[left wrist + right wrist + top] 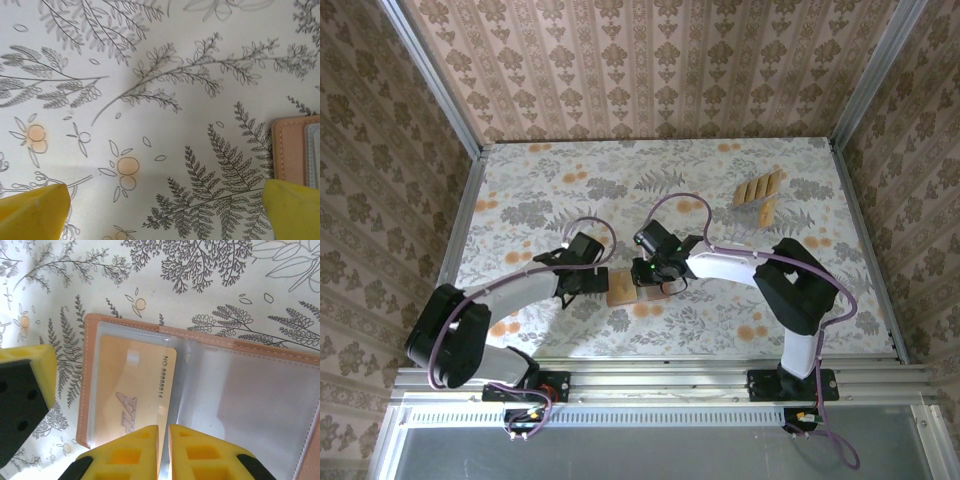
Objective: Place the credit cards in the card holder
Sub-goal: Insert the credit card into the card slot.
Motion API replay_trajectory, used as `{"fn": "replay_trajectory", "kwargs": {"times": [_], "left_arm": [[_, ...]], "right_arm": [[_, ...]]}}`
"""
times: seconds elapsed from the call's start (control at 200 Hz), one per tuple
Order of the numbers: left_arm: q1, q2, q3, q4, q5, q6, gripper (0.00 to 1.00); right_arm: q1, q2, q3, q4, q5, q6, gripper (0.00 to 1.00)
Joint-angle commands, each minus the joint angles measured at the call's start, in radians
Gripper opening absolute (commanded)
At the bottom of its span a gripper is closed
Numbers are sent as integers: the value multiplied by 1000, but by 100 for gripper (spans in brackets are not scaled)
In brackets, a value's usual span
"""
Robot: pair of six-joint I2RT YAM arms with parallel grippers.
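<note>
The salmon-brown card holder lies open on the flowered table between both arms. In the right wrist view its clear inner pockets face up, and a tan credit card marked 8888814 sits partly inside the left pocket. My right gripper is part open at that card's near right edge. My left gripper is open over bare tablecloth, with the holder's edge just beyond its right finger. More tan cards lie at the far right.
One further card lies just in front of the row. A yellow-and-black finger of the left gripper stands close to the holder's left edge. Patterned walls and metal posts close in the table on three sides.
</note>
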Motion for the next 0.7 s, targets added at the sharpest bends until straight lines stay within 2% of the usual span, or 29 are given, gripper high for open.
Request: {"fn": "replay_trajectory", "kwargs": {"times": [0.0, 0.695], "left_arm": [[10, -14, -14, -28, 14, 18, 100], [-25, 100, -11, 30, 42, 5, 100]], "right_arm": [[-3, -21, -22, 8, -6, 15, 15], [30, 62, -20, 63, -41, 48, 12]]}}
